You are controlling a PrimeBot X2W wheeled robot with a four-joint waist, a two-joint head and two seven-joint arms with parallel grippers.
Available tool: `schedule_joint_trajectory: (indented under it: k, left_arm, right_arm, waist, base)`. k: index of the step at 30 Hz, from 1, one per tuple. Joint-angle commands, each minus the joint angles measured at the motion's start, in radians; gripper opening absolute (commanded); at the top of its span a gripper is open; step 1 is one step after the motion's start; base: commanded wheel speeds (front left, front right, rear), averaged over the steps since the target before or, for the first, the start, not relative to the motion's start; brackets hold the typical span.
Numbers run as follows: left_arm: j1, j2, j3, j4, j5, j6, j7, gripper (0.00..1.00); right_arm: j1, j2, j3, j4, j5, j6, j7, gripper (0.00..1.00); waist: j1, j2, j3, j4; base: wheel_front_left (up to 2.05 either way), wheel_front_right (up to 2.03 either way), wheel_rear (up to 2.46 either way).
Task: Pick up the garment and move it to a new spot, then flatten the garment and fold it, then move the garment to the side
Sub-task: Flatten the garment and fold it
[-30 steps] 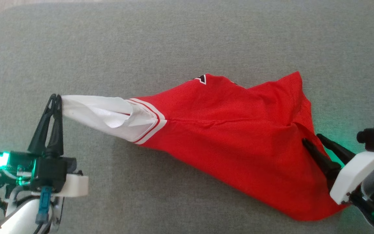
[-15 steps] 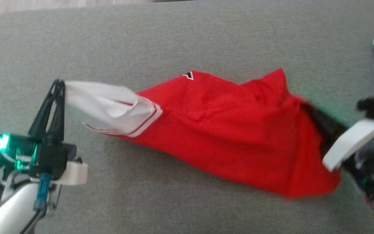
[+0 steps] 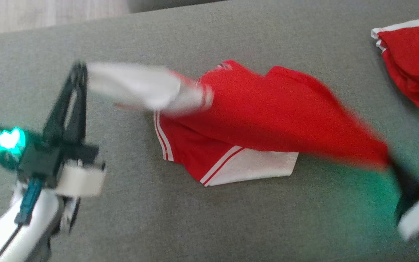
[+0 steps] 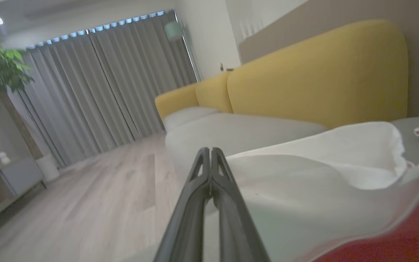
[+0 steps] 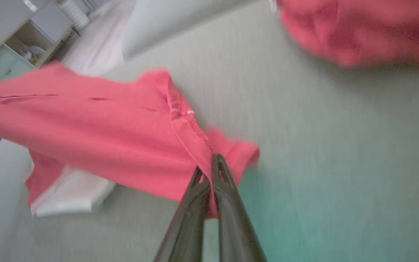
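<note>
A red garment with white sleeves and white-striped trim hangs stretched between my two grippers above the grey cushion. My left gripper is shut on the white sleeve end at the left. My right gripper is shut on the red hem at the lower right, and its fingers pinch the red cloth along a seam. The second white sleeve droops under the lifted body and rests on the cushion.
Another red garment with white trim lies folded at the far right of the cushion. Wooden floor shows beyond the cushion's far left edge. Yellow sofa backs, curtains and a plant stand in the room behind.
Both grippers have risen with the garment, lifting its body off the cushion and carrying it further away. Its lower sleeve now lies on the cushion. The head camera has shifted, bringing the second red garment into view.
</note>
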Motion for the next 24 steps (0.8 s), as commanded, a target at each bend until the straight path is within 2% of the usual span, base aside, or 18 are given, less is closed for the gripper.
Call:
schedule_joint_trajectory:
  k: [1, 3, 4, 5, 8, 11, 15, 24]
  left_arm:
    - [0.02, 0.036, 0.053, -0.017, -0.026, 0.009, 0.005, 0.0]
    - [0.082, 0.038, 0.06, -0.016, -0.061, 0.025, 0.004, 0.0]
    - [0.109, 0.037, 0.063, -0.017, -0.075, 0.031, -0.001, 0.0]
    - [0.132, 0.037, 0.067, -0.02, -0.087, 0.036, -0.008, 0.0]
    - [0.167, 0.039, 0.07, -0.022, -0.101, 0.042, -0.022, 0.0]
    - [0.191, 0.042, 0.077, -0.023, -0.109, 0.048, -0.038, 0.0]
    - [0.188, 0.033, 0.075, -0.031, -0.107, 0.046, -0.054, 0.0]
    - [0.146, -0.015, 0.029, -0.028, -0.088, 0.02, -0.059, 0.0]
  right_arm:
    - [0.048, -0.004, 0.015, -0.046, 0.004, -0.001, 0.0, 0.0]
    - [0.117, 0.027, 0.023, -0.047, -0.007, -0.001, 0.001, 0.0]
    - [0.142, 0.039, 0.019, -0.041, -0.017, -0.001, -0.004, 0.09]
    - [0.163, 0.053, 0.013, -0.037, -0.023, -0.001, -0.008, 1.0]
    - [0.192, 0.076, -0.005, -0.046, -0.026, -0.001, -0.015, 1.0]
    - [0.216, 0.071, -0.039, -0.084, -0.044, -0.001, -0.032, 1.0]
    - [0.221, 0.059, -0.089, -0.132, -0.154, -0.001, -0.058, 1.0]
    - [0.099, 0.165, -0.076, -0.08, -0.376, -0.001, -0.025, 1.0]
  waist:
    - [0.0, 0.0, 0.015, -0.008]
    - [0.0, 0.0, 0.023, -0.01]
    - [0.0, 0.0, 0.026, -0.008]
    - [0.0, 0.0, 0.028, -0.006]
    - [0.0, 0.0, 0.029, 0.0]
    - [0.0, 0.0, 0.025, 0.006]
    - [0.0, 0.0, 0.016, 0.022]
    - [0.0, 0.0, 0.02, 0.068]
  base:
    - [0.0, 0.0, 0.0]
    - [0.0, 0.0, 0.0]
    - [0.0, 0.0, 0.0]
    - [0.0, 0.0, 0.0]
    - [0.0, 0.0, 0.0]
    - [0.0, 0.0, 0.0]
    - [0.0, 0.0, 0.0]
    - [0.0, 0.0, 0.0]
